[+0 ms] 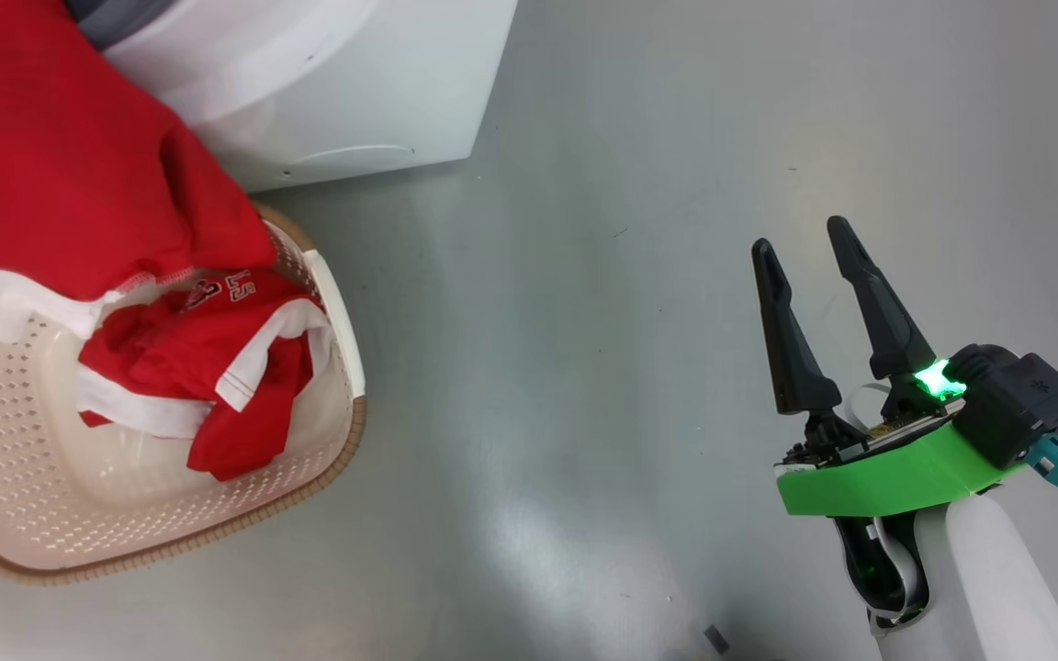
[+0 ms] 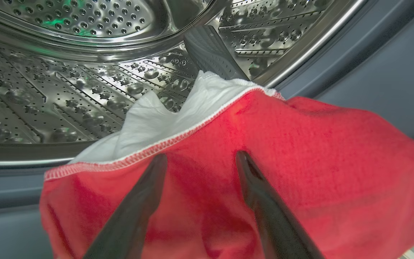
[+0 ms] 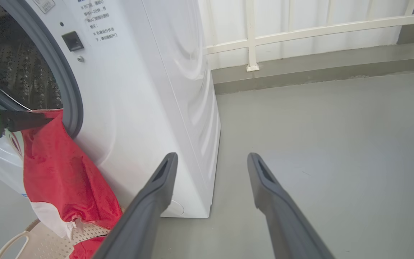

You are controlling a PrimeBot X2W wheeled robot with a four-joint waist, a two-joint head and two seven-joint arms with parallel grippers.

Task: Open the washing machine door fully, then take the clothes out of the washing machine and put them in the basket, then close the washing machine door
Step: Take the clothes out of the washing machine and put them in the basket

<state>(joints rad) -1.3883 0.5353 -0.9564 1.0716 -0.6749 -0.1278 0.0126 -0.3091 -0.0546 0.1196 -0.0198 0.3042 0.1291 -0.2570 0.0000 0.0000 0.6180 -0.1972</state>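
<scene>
My left tool [image 2: 199, 160] stands spread close before a red garment [image 2: 318, 162] hanging from the washing machine [image 3: 138, 90] mouth over the basket [image 1: 217, 514], where more red clothes [image 1: 152, 353] lie, while my right tool [image 1: 799, 233] hovers spread and empty above the floor [image 1: 584, 367].

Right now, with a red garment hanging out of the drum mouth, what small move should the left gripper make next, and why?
Probably close the left gripper on the red garment. Its jaws stand open over the fabric, the garment's white-trimmed end lies in the drum, and the rest hangs down toward the basket below, so a grip looks needed before pulling it out.
</scene>
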